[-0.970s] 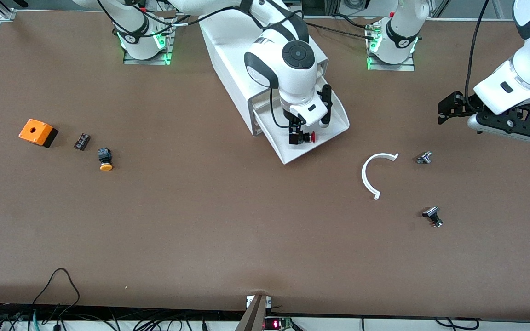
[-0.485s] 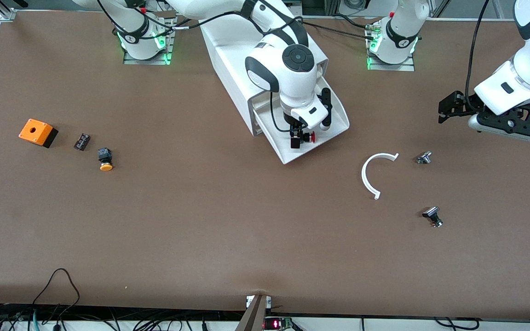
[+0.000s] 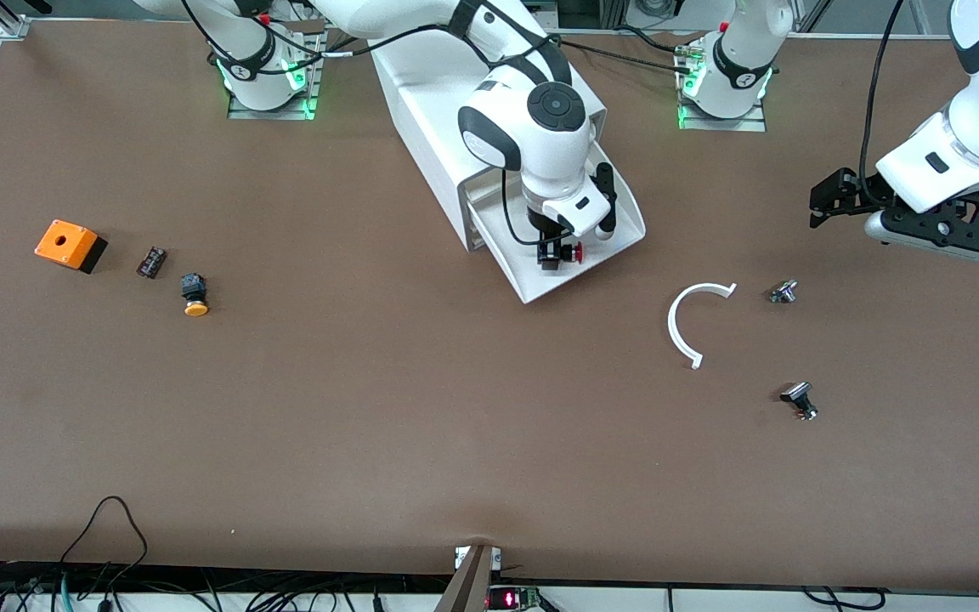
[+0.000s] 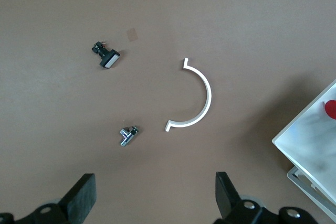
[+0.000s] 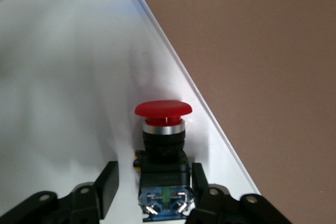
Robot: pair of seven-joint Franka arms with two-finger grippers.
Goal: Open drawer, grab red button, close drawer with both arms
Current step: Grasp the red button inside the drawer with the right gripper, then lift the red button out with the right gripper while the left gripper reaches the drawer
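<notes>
The change over the last second was small and happened only in the drawer (image 3: 570, 246). The right gripper (image 3: 551, 253) had lowered slightly inside the pulled-out tray, and the button (image 3: 573, 252) had stayed where it was. In the right wrist view the button's black body (image 5: 163, 174) stood between the two fingers (image 5: 107, 184). One finger touched it, while a thin gap showed at the other, so the hand was closing around the button but maybe not yet fully clenched. My judgement: the opening was done, the grasp was being made, and lifting out and closing remained.

The left gripper (image 3: 931, 223) had not moved. It waited over the table toward the left arm's end, spread wide and holding nothing, as the left wrist view showed (image 4: 152, 198).

Counting from the front camera outward, I found one black-capped part (image 3: 798, 399) and one white curved strip (image 3: 693, 323). There was one yellow-capped button (image 3: 194, 297), one small metal fitting (image 3: 783, 291) and one small dark block (image 3: 151, 261). After these came one red button in one open drawer, and one orange box (image 3: 67, 244) toward the right arm's end. Last came one cabinet, with the two arm bases beside it. The arms were two.
</notes>
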